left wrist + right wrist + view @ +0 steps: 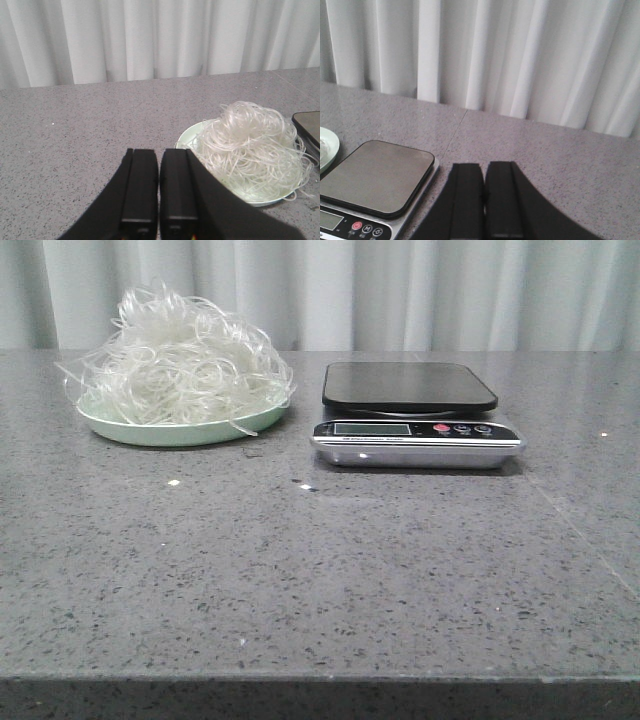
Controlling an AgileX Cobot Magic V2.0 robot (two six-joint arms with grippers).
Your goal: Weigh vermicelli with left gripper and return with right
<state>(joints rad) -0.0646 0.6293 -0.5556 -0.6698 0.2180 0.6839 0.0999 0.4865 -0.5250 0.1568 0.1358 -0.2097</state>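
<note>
The vermicelli [180, 355] is a fluffy whitish tangle piled on a pale green plate [170, 430] at the back left of the table. It also shows in the left wrist view [252, 150] on the plate [187, 137]. A kitchen scale [412, 412] with a bare black platform stands to the right of the plate; it also shows in the right wrist view [372, 177]. My left gripper [159, 152] is shut and empty, held back from the plate. My right gripper [485, 167] is shut and empty, beside the scale. Neither gripper shows in the front view.
The grey speckled stone table [320, 580] has its front edge near the bottom of the front view. A white curtain [400, 290] hangs behind the table. A few small white crumbs [174, 482] lie in front of the plate.
</note>
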